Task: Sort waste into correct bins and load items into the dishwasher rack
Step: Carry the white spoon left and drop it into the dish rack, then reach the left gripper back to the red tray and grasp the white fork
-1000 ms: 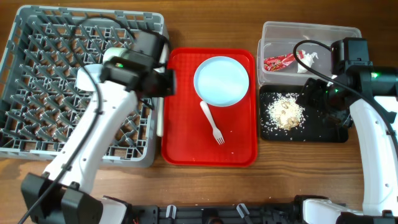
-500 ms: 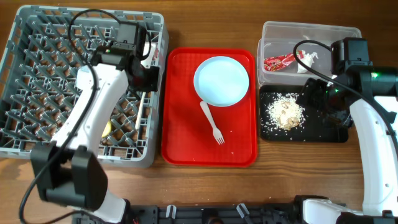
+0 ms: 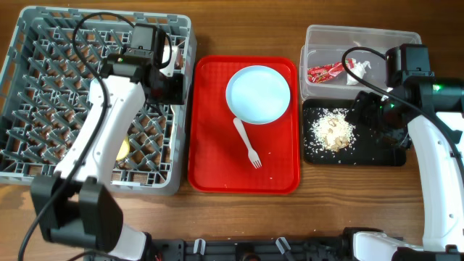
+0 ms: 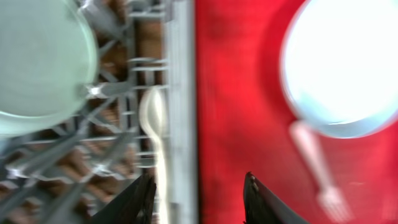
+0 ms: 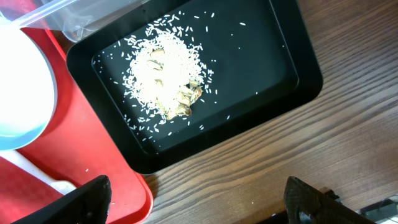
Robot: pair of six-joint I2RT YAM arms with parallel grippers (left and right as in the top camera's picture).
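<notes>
The grey dishwasher rack [image 3: 43, 159] fills the left. My left gripper [image 3: 176, 80] hangs open and empty over its right wall [image 4: 180, 93]. In the left wrist view [image 4: 198, 193] a white spoon [image 4: 154, 115] lies inside the rack by that wall, beside a pale mint bowl [image 4: 43, 56]. A yellow-inside bowl [image 3: 123, 149] shows partly under my arm. The pale blue plate [image 3: 258, 94] and white fork [image 3: 246, 143] lie on the red tray [image 3: 217, 159]. My right gripper [image 3: 377, 122] is open and empty over the black tray [image 3: 388, 156], which holds beige scraps [image 3: 333, 130].
The clear tub [image 3: 406, 38] at the back right holds the red wrapper [image 3: 324, 72] and white napkin [image 3: 360, 70]. In the right wrist view the black tray appears ahead of the gripper's fingers, with the scraps [image 5: 165, 81] in it.
My left arm swung from the red tray's left edge back over the rack's right side. The white spoon seen outside the rack wall now lies inside it. The right arm has not moved.
</notes>
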